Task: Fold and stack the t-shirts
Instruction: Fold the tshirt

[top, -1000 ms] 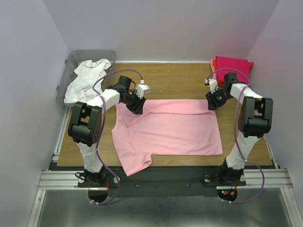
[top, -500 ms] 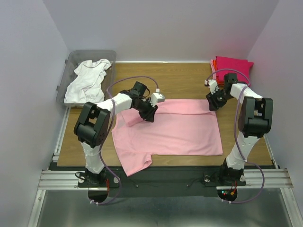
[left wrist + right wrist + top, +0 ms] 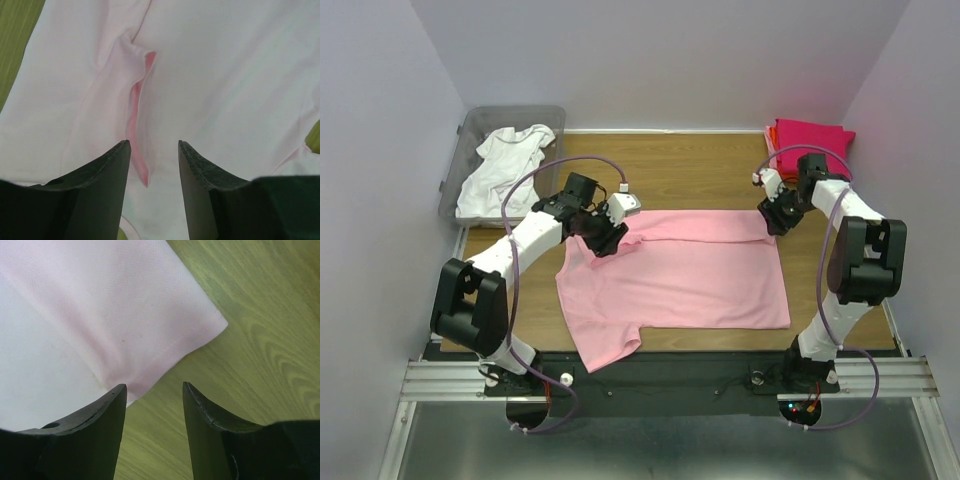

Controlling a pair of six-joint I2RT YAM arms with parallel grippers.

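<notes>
A light pink t-shirt lies spread flat across the middle of the table, one sleeve hanging toward the near edge. My left gripper hovers over its upper left part, open, with a raised fold of the pink t-shirt just ahead of the fingers and nothing pinched. My right gripper stands open at the shirt's far right corner, its jaws over bare wood. A white t-shirt lies crumpled in the bin. Folded magenta and orange t-shirts are stacked at the back right.
The clear grey plastic bin stands at the back left corner, partly off the wooden table. Purple walls close in on both sides and the back. A metal rail runs along the near edge by the arm bases.
My left gripper swung right over the shirt, narrowed, then came back left and reopened. The right gripper stayed at the shirt's far right corner, with only its arm shifting slightly.
</notes>
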